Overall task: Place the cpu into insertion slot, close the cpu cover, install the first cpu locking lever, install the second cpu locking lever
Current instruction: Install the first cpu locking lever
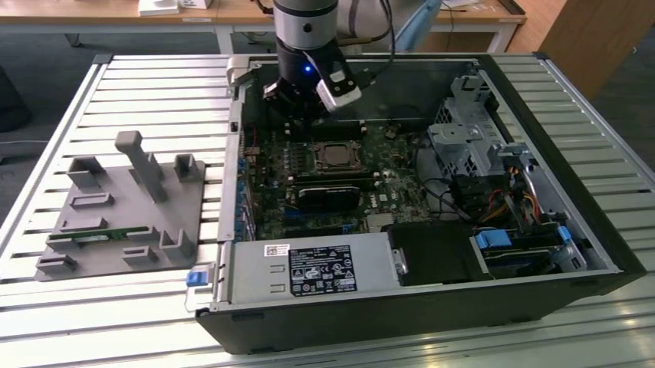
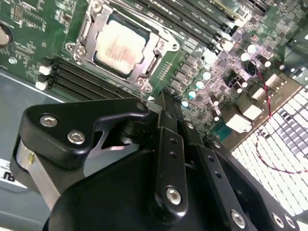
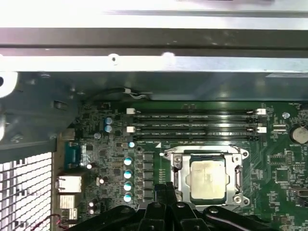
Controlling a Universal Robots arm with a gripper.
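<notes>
The cpu [image 3: 208, 179] lies flat in the insertion slot [image 3: 187, 179] on the green board; its silvery top also shows in the second wrist view [image 2: 120, 45] and the exterior view [image 1: 333, 156]. The cpu cover [image 3: 207, 155], a silver frame, lies down around the chip [image 2: 86, 29]. Thin metal lever rods run along the frame's sides; I cannot tell if they are latched. My gripper [image 3: 166, 192] hangs above the board just beside the socket, touching nothing, its black fingers [image 2: 168, 139] pressed together and empty. In the exterior view the gripper [image 1: 294, 115] sits inside the case, behind the socket.
Memory slots [image 3: 192, 120] run beside the socket. A black card [image 1: 327, 195] lies in front of it. The case's metal wall [image 3: 144, 67] is close behind. A drive cage [image 1: 465, 142] and cables [image 1: 511, 199] fill the exterior view's right. A grey fixture plate [image 1: 113, 215] stands outside the case.
</notes>
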